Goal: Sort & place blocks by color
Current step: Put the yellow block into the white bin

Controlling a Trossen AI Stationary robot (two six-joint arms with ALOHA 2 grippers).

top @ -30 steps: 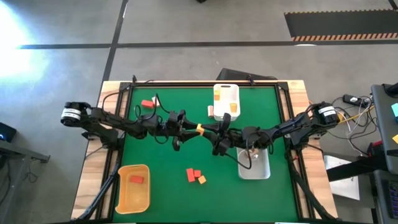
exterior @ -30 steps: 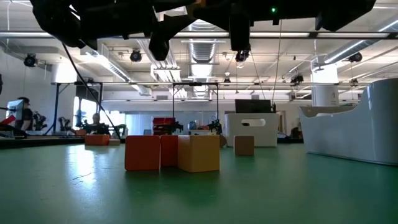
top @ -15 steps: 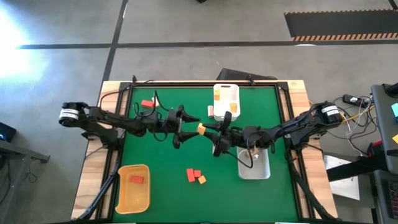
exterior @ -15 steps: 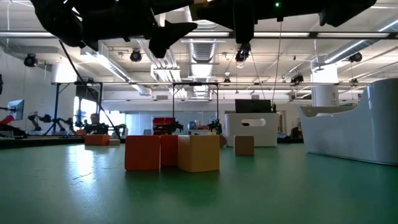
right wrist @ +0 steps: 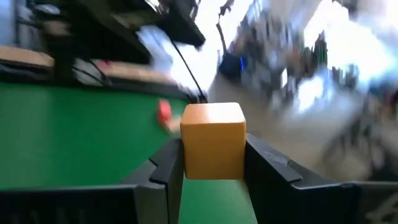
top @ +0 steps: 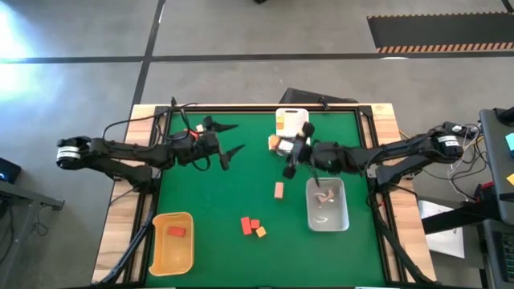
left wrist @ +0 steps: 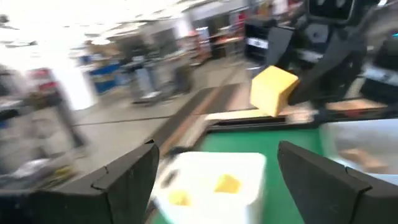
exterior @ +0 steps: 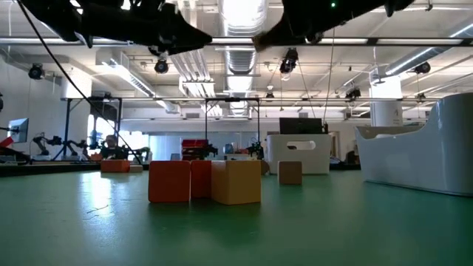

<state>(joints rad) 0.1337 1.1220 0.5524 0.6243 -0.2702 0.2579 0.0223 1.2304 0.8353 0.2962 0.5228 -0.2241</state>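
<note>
On the green table (top: pixel 209 201), the right gripper (top: pixel 279 144), raised near the white tray (top: pixel 299 120) at the far edge, clamps a yellow block (right wrist: pixel 213 140). The left gripper (top: pixel 229 138) hangs spread and empty, toward the far-left corner. Three blocks (top: pixel 253 227) sit near the front edge.

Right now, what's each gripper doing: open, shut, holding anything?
Left gripper: open, empty, above the green table.
Right gripper: shut on the orange-yellow wooden cube.
</note>
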